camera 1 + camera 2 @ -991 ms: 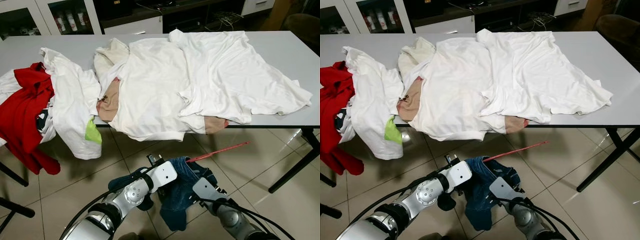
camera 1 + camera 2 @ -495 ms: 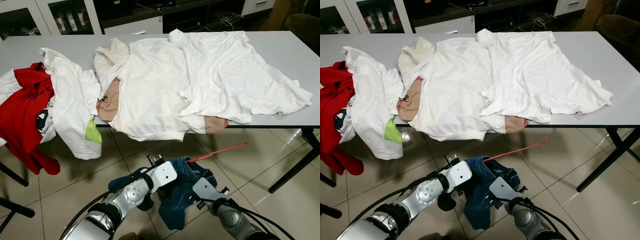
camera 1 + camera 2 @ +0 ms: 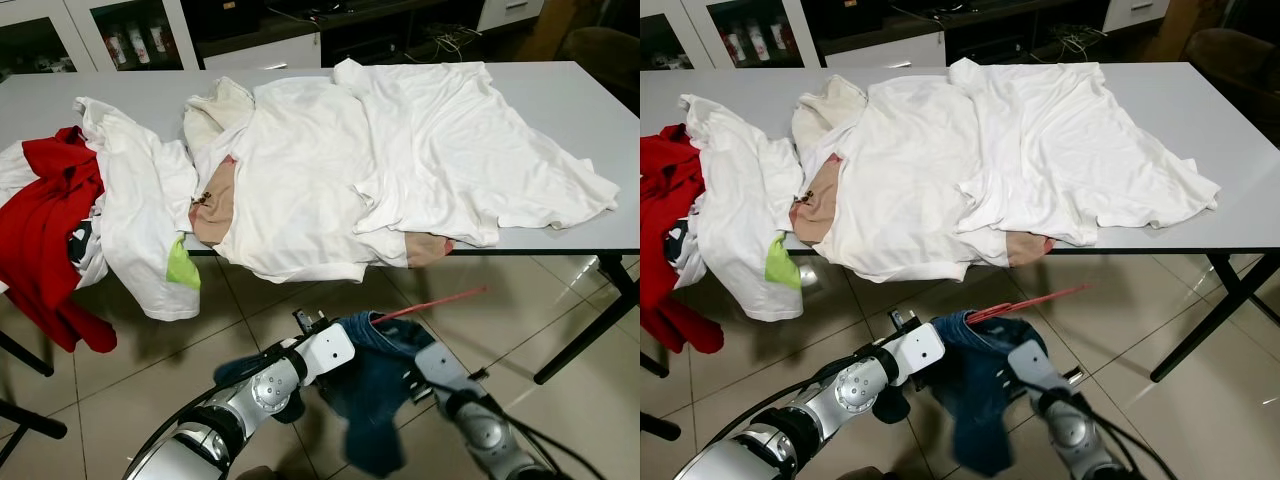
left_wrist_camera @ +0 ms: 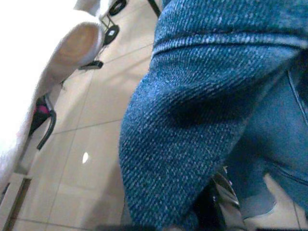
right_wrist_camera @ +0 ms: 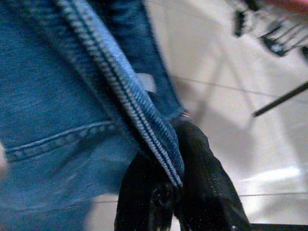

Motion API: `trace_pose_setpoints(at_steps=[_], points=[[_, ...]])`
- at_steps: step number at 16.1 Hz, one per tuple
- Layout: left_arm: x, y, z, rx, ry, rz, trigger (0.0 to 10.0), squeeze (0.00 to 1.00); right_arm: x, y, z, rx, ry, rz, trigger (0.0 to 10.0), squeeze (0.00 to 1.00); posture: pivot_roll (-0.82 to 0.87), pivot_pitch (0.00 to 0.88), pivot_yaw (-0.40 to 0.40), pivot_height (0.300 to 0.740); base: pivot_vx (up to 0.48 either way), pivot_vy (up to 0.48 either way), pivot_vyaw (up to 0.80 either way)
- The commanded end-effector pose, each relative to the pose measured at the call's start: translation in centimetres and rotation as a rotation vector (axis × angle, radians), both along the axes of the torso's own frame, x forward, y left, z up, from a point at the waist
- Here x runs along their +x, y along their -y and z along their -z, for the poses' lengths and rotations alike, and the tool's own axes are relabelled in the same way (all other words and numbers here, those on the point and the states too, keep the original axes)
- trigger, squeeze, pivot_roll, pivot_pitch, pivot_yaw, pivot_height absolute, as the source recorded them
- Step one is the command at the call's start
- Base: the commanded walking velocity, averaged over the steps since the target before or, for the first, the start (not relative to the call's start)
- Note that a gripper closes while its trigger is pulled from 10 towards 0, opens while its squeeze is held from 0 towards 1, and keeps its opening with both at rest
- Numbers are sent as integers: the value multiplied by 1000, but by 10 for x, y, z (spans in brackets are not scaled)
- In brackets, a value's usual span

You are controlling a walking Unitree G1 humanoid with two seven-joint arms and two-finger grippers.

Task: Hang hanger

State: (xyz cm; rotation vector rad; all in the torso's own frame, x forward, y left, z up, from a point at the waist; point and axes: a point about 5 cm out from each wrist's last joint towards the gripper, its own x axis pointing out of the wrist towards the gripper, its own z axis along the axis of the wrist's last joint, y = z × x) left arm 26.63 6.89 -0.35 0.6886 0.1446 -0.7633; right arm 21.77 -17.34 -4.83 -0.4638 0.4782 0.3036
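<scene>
Closed on a seamed edge of the blue denim garment (image 5: pixel 72 96), the right gripper (image 5: pixel 175 192), both black fingers (image 5: pixel 202 187) pinching the hem between them. Beside it the left gripper (image 4: pixel 216 202), holding a fold of the same denim; cannot tell whether its fingers stand wide or narrow.

Between the 2 silver arms, low over the tiled floor (image 3: pixel 560 410) and in front of the surface (image 3: pixel 560 90), hangs the garment as a dark bunched mass (image 3: pixel 375 385). Out of its top pokes the red hanger (image 3: pixel 430 304), 1 thin arm slanting up toward the robot's right, the rest hidden in cloth; hook not visible.

Farther out, on the surface: a heap of white shirts (image 3: pixel 400 160), a beige piece (image 3: pixel 215 205) under them, a white shirt (image 3: pixel 140 220) drooping over the near edge with a green tag (image 3: pixel 182 265), and a red garment (image 3: pixel 50 230) at the far left hanging off the side.

No rail or hook to hang from in sight, so a place to hang probably still to be found.

Risks from here:
- Thin hold by both grippers: denim could slide off the hanger, or the hanger drop out of the bundle.
- Loose hanging cloth: could brush the floor or catch a table leg (image 3: pixel 575 345) during a turn.
- Protruding red arm: could catch the overhanging shirts and pull them down.
</scene>
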Motion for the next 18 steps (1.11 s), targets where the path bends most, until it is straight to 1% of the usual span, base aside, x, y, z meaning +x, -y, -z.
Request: trace_pose_setpoints(at_steps=[1,2,3,4,5,6,9,12,14,16,18], points=[[11,-11,-7,2,36,-66,10000,0,-6,5,4,16,-41,26,10000,576,1,0,68,740,0,0,0],[11,-11,-7,4,38,-71,10000,0,-6,4,5,22,-44,20,10000,804,0,0,69,740,0,0,0],[11,-11,-7,5,38,-73,10000,0,-6,4,5,20,-42,24,10000,824,0,0,69,740,0,0,0],[12,-12,-7,6,38,-75,10000,0,-5,5,4,15,-40,28,10000,792,-2,0,71,740,0,0,0],[12,-12,-7,6,38,-77,10000,0,-5,6,4,3,-37,35,10000,580,-2,0,71,740,0,0,0],[12,-13,-7,6,38,-80,10000,0,-5,9,4,-16,-37,44,10000,0,-2,0,71,740,0,0,0],[13,-14,-7,4,37,-90,10000,0,-4,25,3,-92,-29,112,10000,0,-1,0,72,740,0,0,0],[11,-16,-5,7,32,-95,10000,0,-4,34,2,-111,-24,165,10000,0,-1,0,72,740,0,0,0],[8,-19,0,24,7,-108,10000,0,-5,34,3,-106,-29,172,10000,0,-1,0,70,740,0,0,0],[0,-29,11,46,-56,-160,10000,0,-8,32,5,-71,-39,184,10000,0,-3,0,68,740,0,0,0],[-5,-36,17,52,-89,-195,10000,0,-10,32,5,-57,-40,184,10000,0,-4,0,64,740,0,0,0]])
